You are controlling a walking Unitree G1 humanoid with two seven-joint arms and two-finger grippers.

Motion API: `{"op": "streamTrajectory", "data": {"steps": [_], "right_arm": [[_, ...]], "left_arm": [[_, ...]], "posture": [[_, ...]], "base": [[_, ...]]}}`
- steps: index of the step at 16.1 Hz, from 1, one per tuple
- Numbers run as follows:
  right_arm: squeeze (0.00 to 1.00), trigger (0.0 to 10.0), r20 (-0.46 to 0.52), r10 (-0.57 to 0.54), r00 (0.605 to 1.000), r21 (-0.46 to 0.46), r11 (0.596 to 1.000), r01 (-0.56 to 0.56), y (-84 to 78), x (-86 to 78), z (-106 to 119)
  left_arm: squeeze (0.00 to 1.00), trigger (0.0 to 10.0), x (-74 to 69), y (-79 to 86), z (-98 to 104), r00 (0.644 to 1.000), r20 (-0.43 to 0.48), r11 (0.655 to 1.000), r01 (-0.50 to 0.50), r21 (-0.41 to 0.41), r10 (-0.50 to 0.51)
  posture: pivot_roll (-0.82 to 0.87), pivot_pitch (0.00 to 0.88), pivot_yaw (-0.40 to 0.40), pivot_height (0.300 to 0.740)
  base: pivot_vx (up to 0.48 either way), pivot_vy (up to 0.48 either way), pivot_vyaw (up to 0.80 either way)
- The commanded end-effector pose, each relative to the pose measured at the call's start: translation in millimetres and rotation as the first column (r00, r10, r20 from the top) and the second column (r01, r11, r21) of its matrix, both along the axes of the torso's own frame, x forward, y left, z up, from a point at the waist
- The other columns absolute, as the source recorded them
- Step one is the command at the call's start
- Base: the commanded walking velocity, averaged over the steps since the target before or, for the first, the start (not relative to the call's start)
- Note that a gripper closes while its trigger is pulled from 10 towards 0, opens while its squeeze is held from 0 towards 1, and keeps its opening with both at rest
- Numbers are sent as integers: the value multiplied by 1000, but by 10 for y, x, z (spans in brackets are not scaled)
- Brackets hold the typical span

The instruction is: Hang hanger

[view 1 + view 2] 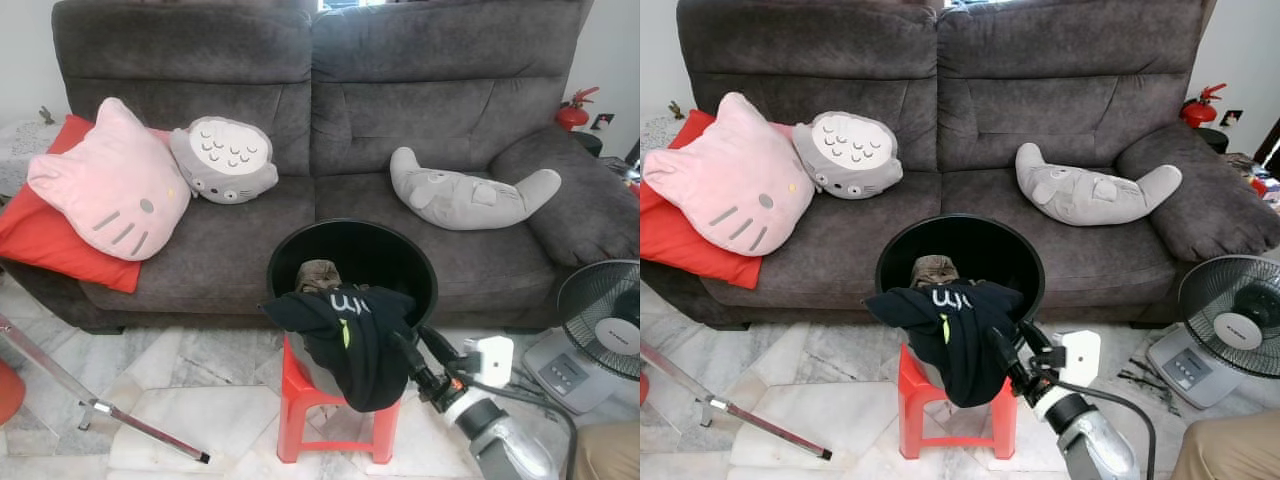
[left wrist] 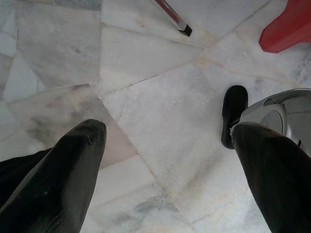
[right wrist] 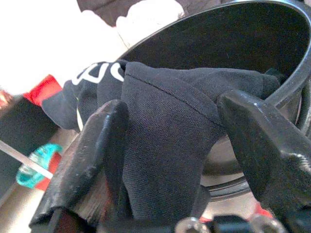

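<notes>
Right wrist view has the right gripper [image 3: 170, 141] with jaws apart around a black garment [image 1: 345, 340] draped over the front rim of a black bucket [image 1: 290, 250] on a red stool [image 1: 300, 400]. No hanger is visible to me, so a pull here could drag the bucket off the stool's edge. Left gripper [image 2: 165, 160] hangs with jaws apart above the marble floor [image 2: 146, 73].

A grey sofa [image 1: 330, 130] holds plush cushions — a pink cat face [image 1: 108, 182] at far left. A standing fan [image 1: 603, 318] sits near right.
</notes>
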State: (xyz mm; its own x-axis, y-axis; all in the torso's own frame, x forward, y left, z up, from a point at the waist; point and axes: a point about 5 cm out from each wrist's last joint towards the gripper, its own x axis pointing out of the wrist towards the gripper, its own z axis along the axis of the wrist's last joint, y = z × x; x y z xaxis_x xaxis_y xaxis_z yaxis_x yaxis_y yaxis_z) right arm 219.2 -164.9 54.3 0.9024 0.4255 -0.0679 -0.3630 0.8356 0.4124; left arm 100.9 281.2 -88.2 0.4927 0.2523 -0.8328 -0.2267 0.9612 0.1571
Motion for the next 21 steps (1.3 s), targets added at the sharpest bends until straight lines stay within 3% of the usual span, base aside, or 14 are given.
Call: {"op": "streamTrajectory", "data": {"steps": [1,7,8,9,12,17,21], "right_arm": [[1000,10000,12,-18,1000,35,999,18,-39,10,53],[1000,10000,-44,-67,997,123,990,72,-122,-30,-48],[78,10000,-73,-59,996,117,991,68,-106,-53,-114],[0,10000,-126,-56,991,110,991,70,-89,-83,-234],[0,10000,-180,4,984,165,986,26,-18,-138,-363],[0,10000,-176,26,984,229,973,16,-5,-106,-371],[0,10000,-57,100,993,295,952,-79,16,-13,-159]], "left_arm": [[0,10000,-20,7,-4,1000,-14,1000,13,8,-12],[0,10000,11,-47,-15,1000,-7,1000,20,6,-19],[0,10000,16,-46,-13,1000,-5,1000,21,7,-21],[0,10000,25,-39,-8,1000,-2,1000,24,9,-24],[0,10000,41,-31,0,1000,2,999,30,13,-30],[0,10000,48,-19,7,999,4,999,33,23,-33],[0,10000,75,-27,15,999,12,998,49,34,-49]], "posture": [[11,0,26,740],[8,0,29,740],[7,0,30,740],[4,0,34,740],[5,0,39,740],[12,0,37,740],[17,0,34,740]], "base": [[0,0,0],[0,0,0],[0,0,0],[0,0,0],[0,0,0],[0,0,0],[0,0,0]]}}
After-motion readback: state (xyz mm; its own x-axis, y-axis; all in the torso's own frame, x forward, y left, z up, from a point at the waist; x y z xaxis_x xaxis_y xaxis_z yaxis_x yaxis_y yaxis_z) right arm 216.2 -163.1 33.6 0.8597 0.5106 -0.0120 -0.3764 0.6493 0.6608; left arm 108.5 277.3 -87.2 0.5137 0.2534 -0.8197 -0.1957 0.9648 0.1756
